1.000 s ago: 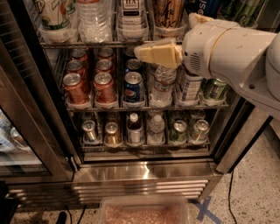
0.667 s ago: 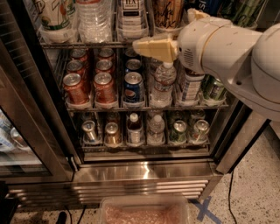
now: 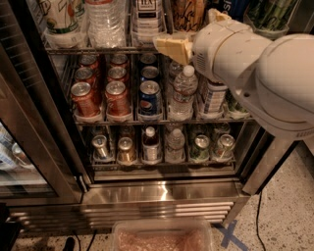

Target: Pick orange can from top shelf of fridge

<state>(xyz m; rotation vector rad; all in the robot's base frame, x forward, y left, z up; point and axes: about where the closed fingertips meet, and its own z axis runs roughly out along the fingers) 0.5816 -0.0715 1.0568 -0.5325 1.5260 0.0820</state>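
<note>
The orange can (image 3: 188, 13), orange-gold with dark script markings, stands on the top shelf (image 3: 98, 49) of the fridge (image 3: 162, 193), right of centre, cut off by the upper edge of the view. My gripper (image 3: 170, 45), cream-coloured, sits at the end of the big white arm (image 3: 255, 63). It is in front of the shelf's front rail, just below and slightly left of the orange can. The arm hides the right part of the top shelf.
A white carton (image 3: 147, 14), water bottles (image 3: 105, 19) and a cup (image 3: 61, 19) share the top shelf. Red soda cans (image 3: 117, 98), a Pepsi can (image 3: 149, 98) and a water bottle (image 3: 182, 93) fill the middle rack. The glass door (image 3: 24, 147) on the left is shut; a plastic tub (image 3: 162, 238) lies on the floor.
The arm has moved left, bringing the gripper closer to the top shelf rail below the orange can. Nothing in the fridge has moved.
</note>
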